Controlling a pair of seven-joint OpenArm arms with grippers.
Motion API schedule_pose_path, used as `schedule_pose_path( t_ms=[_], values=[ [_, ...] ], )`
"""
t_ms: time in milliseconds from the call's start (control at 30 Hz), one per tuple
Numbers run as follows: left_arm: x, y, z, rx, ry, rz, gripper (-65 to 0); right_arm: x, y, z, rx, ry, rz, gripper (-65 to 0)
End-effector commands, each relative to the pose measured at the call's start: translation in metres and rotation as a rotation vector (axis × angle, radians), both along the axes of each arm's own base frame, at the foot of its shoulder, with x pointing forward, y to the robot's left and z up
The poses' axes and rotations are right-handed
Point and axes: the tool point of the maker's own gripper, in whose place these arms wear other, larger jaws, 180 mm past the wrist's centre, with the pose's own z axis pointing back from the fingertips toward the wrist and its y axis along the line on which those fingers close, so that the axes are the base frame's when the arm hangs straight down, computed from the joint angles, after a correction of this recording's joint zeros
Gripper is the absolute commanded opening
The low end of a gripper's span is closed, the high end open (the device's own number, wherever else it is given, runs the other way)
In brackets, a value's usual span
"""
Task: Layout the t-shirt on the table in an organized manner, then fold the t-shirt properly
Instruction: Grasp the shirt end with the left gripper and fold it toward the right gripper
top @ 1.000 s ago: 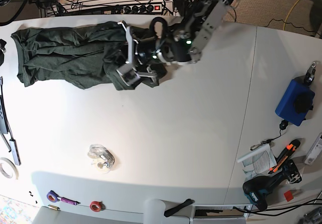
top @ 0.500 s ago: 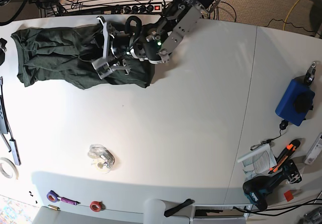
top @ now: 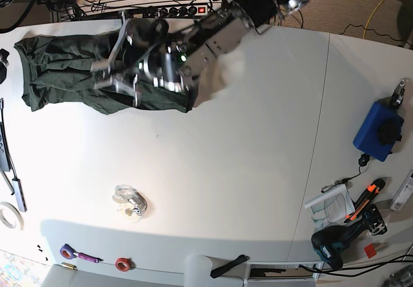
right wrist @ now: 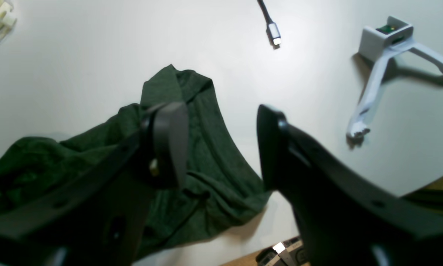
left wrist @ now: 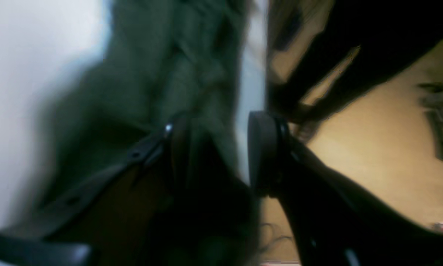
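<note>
One t-shirt [top: 64, 68], dark green and bunched into a wrinkled strip, lies along the far left edge of the white surface [top: 245, 171]. It is not yet spread, so the laying-out step is in hand and folding has not begun. The left gripper [top: 116, 71] is blurred in motion over the shirt's middle; in its wrist view the pads [left wrist: 260, 151] stand apart with green cloth in front of them, and whether any fabric is caught cannot be told. The right gripper [right wrist: 221, 144] hangs above one end of the shirt, its jaws apart and empty, bare surface showing between them. The next move likely calls for each gripper to take a separate edge or corner of the bundle and draw it outward toward open surface, so sleeves and hem come flat.
</note>
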Motion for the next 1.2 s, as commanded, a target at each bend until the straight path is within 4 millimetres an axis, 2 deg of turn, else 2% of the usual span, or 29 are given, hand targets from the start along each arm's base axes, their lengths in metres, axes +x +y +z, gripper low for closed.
schedule_pose_path(
  t_ms=[0,33,100,167,267,333,400,500,667,833,1000,1167],
  values=[
    [0.012,-0.002,0.036,-0.078,-0.051,0.025,-39.7,0.006,-0.007,0.021,-0.048,-0.047,0.012,-35.7],
    [0.023,0.006,0.046,-0.084,-0.079,0.06,-39.7,0.006,-0.007,0.021,-0.048,-0.046,0.012,-35.7],
    [0.047,0.03,0.05,-0.083,-0.101,0.147,-39.7,0.006,-0.006,0.021,-0.047,-0.046,0.012,-35.7],
    [0.069,0.058,0.038,-0.058,-0.08,0.243,-39.6,0.006,-0.006,0.021,-0.047,-0.046,0.012,-35.7],
    [0.091,0.1,0.009,0.006,-0.027,0.37,-39.6,0.007,-0.007,0.022,-0.048,-0.05,0.012,-35.7],
    [0.098,0.125,-0.01,0.046,0.018,0.45,-36.8,0.007,-0.007,0.022,-0.05,-0.053,0.012,-35.7],
    [0.099,0.147,-0.028,0.086,0.06,0.513,-30.8,0.007,-0.006,0.023,-0.048,-0.057,0.013,-35.7],
    [0.092,0.169,-0.051,0.15,0.115,0.553,-26.3,0.008,-0.006,0.023,-0.047,-0.06,0.014,-35.7],
    [0.069,0.161,-0.056,0.099,0.221,0.504,-26.3,0.008,-0.006,0.023,-0.046,-0.059,0.013,-35.7],
    [0.071,0.151,-0.057,0.062,0.245,0.514,-26.3,0.007,-0.005,0.021,-0.042,-0.054,0.013,-35.7],
    [0.069,0.133,-0.067,0.049,0.313,0.509,-26.4,0.007,-0.005,0.021,-0.042,-0.052,0.013,-35.7],
    [0.068,0.118,-0.057,0.009,0.315,0.482,-26.6,0.007,-0.006,0.02,-0.043,-0.05,0.013,-35.7]
  ],
)
